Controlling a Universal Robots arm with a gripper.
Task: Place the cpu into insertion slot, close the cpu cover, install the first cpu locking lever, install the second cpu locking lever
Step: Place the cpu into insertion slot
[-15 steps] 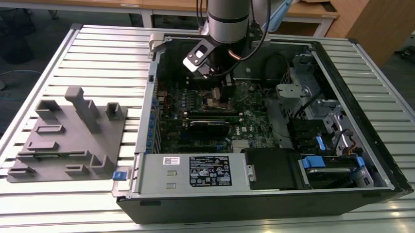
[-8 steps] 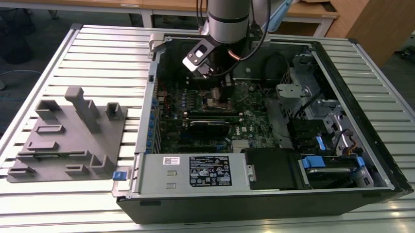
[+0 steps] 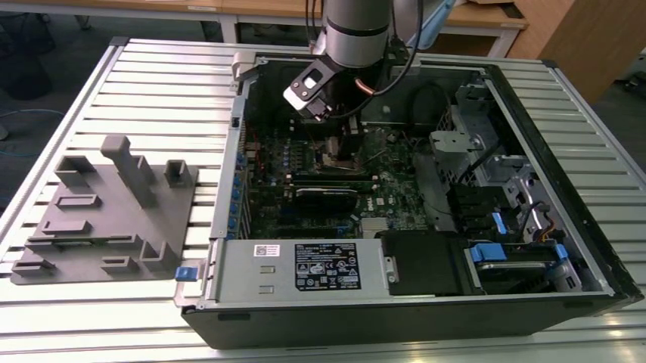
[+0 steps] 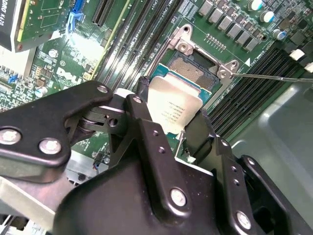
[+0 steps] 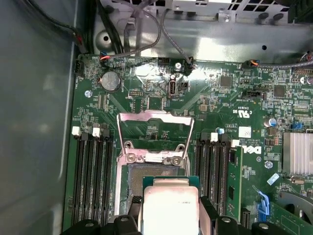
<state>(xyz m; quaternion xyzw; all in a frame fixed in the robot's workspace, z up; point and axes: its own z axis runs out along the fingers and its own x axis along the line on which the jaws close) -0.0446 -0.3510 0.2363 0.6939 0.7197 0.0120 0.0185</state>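
Observation:
My gripper [image 5: 171, 218] is shut on the cpu [image 5: 171, 208], a flat square chip with a silvery top, pinched at two opposite edges by the black fingers [image 5: 208, 215]. The chip hangs just above the insertion slot [image 5: 146, 174], a dark square socket with its contacts bare, and overlaps one side of it. The cpu cover [image 5: 154, 116], a thin metal frame with a big window, is folded back off the socket. In the second wrist view the cpu [image 4: 173, 107] sits tilted beside the insertion slot [image 4: 195, 71], and a thin locking lever [image 4: 274, 76] sticks out sideways. In the exterior view the gripper [image 3: 338, 147] reaches into the open case.
Long black memory slots [image 5: 90, 181] flank the socket on both sides. A black card [image 3: 325, 198] lies across the board, nearer the power supply [image 3: 302, 266]. Drive bays with blue tabs [image 3: 495, 249] fill the exterior view's right. A grey fixture [image 3: 101, 212] lies on the table outside the case.

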